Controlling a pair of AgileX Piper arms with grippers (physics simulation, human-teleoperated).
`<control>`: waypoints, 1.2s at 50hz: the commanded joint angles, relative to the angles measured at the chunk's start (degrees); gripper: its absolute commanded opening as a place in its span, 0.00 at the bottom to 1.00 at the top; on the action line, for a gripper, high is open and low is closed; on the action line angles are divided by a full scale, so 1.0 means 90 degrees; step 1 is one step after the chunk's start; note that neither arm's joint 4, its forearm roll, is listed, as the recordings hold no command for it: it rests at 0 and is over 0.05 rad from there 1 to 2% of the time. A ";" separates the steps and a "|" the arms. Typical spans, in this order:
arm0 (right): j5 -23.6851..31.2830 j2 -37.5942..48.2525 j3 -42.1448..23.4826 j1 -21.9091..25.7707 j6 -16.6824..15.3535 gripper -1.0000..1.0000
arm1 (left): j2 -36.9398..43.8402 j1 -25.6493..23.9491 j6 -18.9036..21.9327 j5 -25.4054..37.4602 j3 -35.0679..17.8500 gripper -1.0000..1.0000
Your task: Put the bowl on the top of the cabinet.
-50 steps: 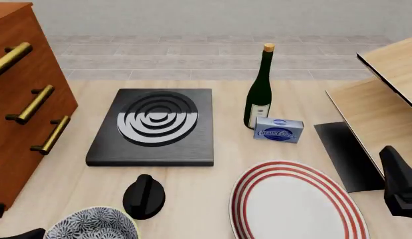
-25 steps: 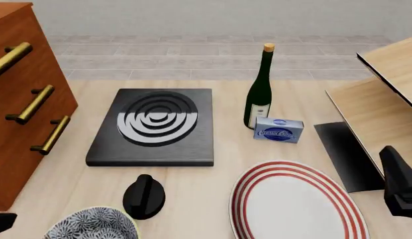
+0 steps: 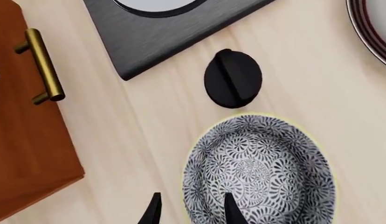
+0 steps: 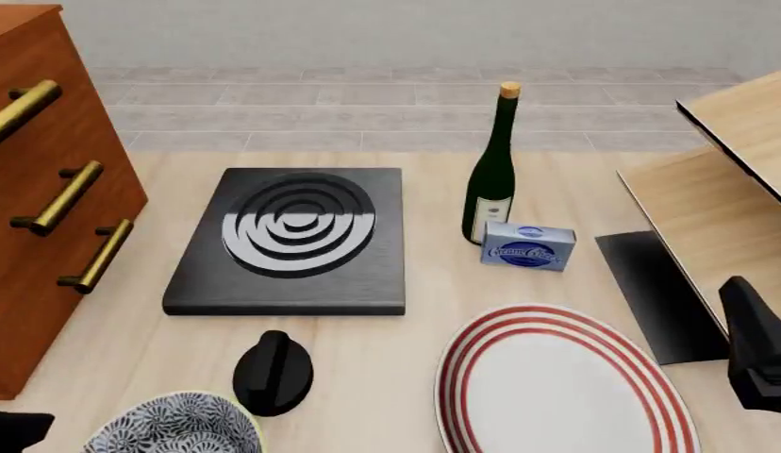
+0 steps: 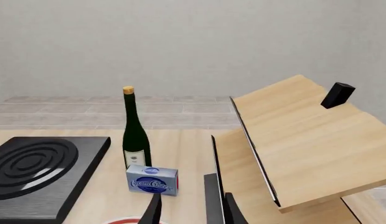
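I see the bowl (image 4: pixel 174 425) at the near edge of the table (image 4: pixel 365 377), partly cut off by the front view's bottom border, sitting upright on the wood. Everything else I place from the bowl. Just beyond it and slightly right lies a black knob-shaped object (image 4: pixel 273 372), close to the bowl's rim but with a sliver of table between them in the left wrist view. Farther back sits the black hob slab (image 4: pixel 292 241) with its ringed plate. To the bowl's left and behind stands the cabinet (image 4: pixel 39 189), its brass handles (image 4: pixel 66 197) facing the table; a strip of bare wood separates its base from the bowl. Its top runs out of the front view. To the bowl's right, with open table between, lies the large red-ringed plate (image 4: pixel 560 387).

My left gripper (image 3: pixel 189 211) hangs over the bowl's near-left rim: in the left wrist view one fingertip (image 3: pixel 231 210) lies over the patterned inside, the other over bare table outside, so the jaws are parted moderately and straddle the rim. I cannot tell whether they touch it.

My right gripper (image 5: pixel 189 210) is well away, beyond the plate beside the pale shelf unit (image 4: pixel 730 189); its fingers are parted with nothing between them, facing the wine bottle (image 5: pixel 135 133) and blue box (image 5: pixel 152 180).
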 commanded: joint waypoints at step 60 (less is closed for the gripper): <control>0.0000 0.0000 0.0000 0.0000 0.0000 1.00 | 0.0745 0.0640 0.0572 -0.1570 0.1030 1.00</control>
